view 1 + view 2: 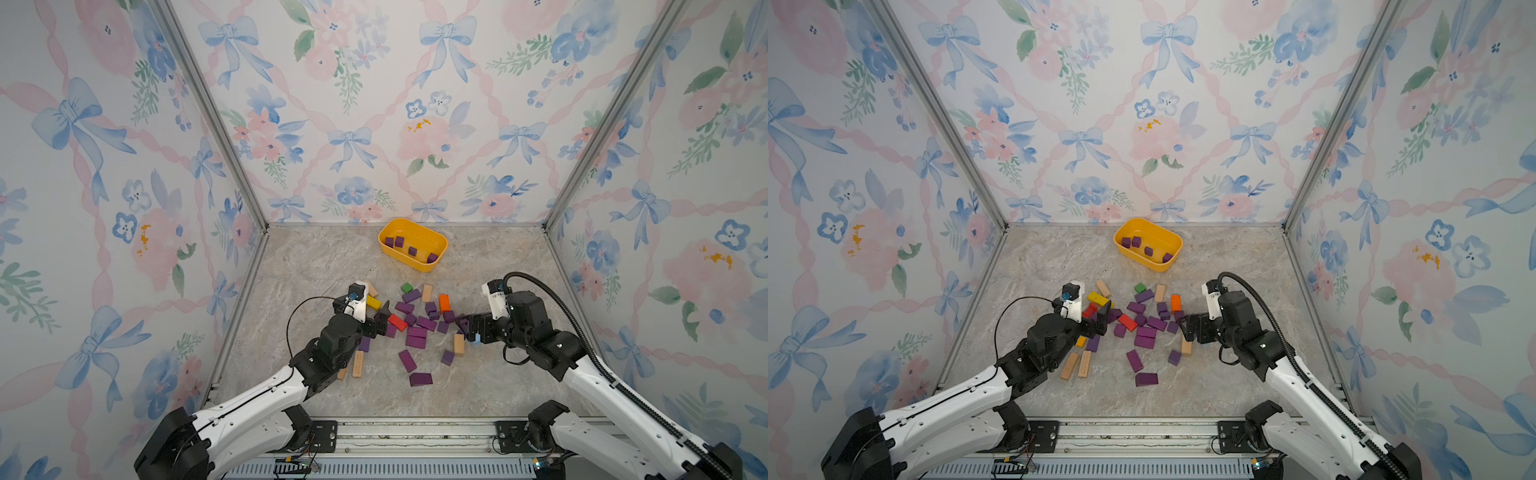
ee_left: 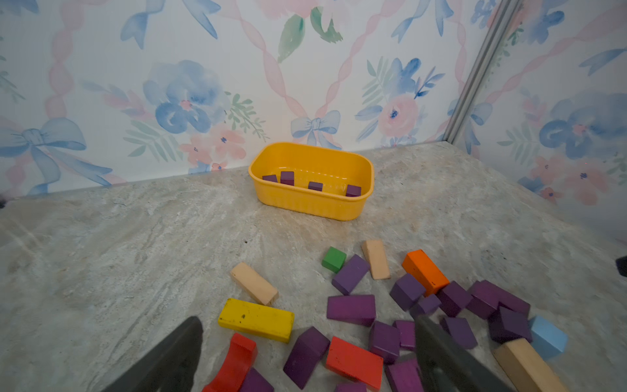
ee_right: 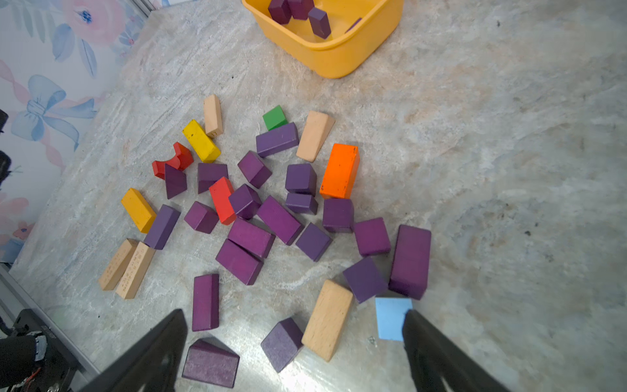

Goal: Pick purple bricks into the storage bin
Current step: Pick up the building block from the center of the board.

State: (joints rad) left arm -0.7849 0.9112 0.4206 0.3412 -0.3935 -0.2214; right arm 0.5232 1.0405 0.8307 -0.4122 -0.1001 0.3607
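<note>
In both top views the storage bin point(image 1: 424, 266) stands by the back edge of the tabletop point(image 1: 316, 266) and holds four purple bricks point(image 1: 412, 250). A bare strip separates it from the loose pile in front, which the left gripper point(image 1: 383, 320) and right gripper point(image 1: 467, 328) flank, each with jaws spread apart. The left wrist view shows open marble running to the bin's near wall, and the right wrist view shows wide bare tabletop beside bin and pile, with a blue block point(image 3: 390, 317) just beside one finger.
</note>
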